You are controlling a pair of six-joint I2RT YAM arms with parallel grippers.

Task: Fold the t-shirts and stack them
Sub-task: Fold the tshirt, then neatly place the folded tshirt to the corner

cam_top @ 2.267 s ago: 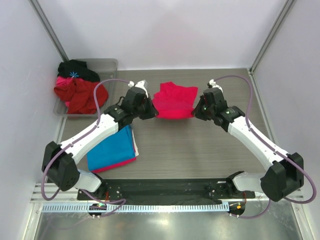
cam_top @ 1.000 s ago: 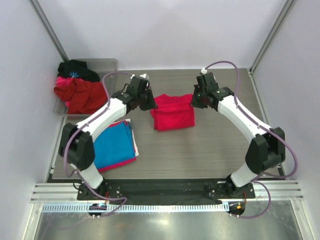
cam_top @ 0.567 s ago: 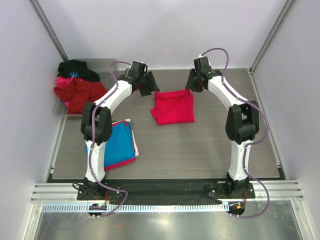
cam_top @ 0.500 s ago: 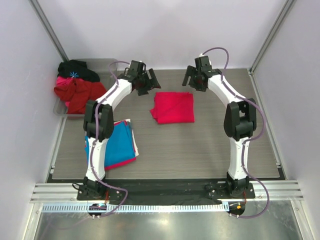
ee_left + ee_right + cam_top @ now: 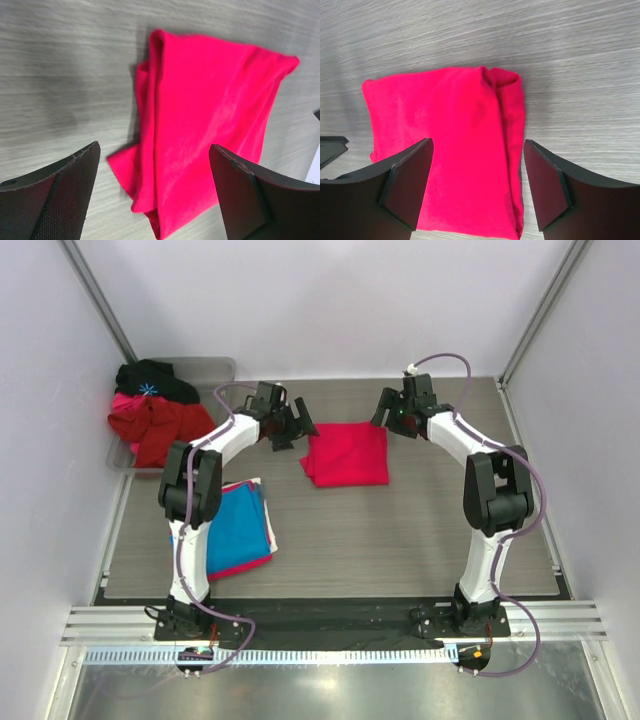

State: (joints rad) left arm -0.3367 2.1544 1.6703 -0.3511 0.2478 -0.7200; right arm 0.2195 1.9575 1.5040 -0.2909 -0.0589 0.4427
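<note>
Lying flat on the grey wood-grain worktop (image 5: 420, 530), the folded bright crimson-pink cloth t-shirt (image 5: 347, 453) sat near the far centre, between the two arms. It formed a rough rectangle. The left wrist view (image 5: 210, 125) showed its stacked layers along one edge, and the right wrist view (image 5: 450, 150) showed a thicker rolled fold along one side.

1. Left hand (image 5: 290, 425): positioned at the far left corner of the crimson-pink t-shirt. Its fingers (image 5: 60, 195) were spread wide apart and gripped nothing; the cloth lay on the worktop below them.
2. Right hand (image 5: 388, 417): positioned at the far right corner of the same t-shirt. Its fingers (image 5: 547, 185) were likewise spread wide and held nothing.
3. Whether either hand touched the cloth could not be told from the overhead view.

The folded bright blue cloth t-shirt (image 5: 225, 530) lay near the left arm, well apart from the crimson-pink one. It rested on top of a folded pink-red cloth t-shirt (image 5: 243, 565), of which only the edges showed.

A clear plastic tray (image 5: 215, 367) at the far left held a heap of unfolded red garments (image 5: 160, 435) and a black garment (image 5: 160, 375) bearing a small light-blue star-shaped print (image 5: 147, 390).
</note>
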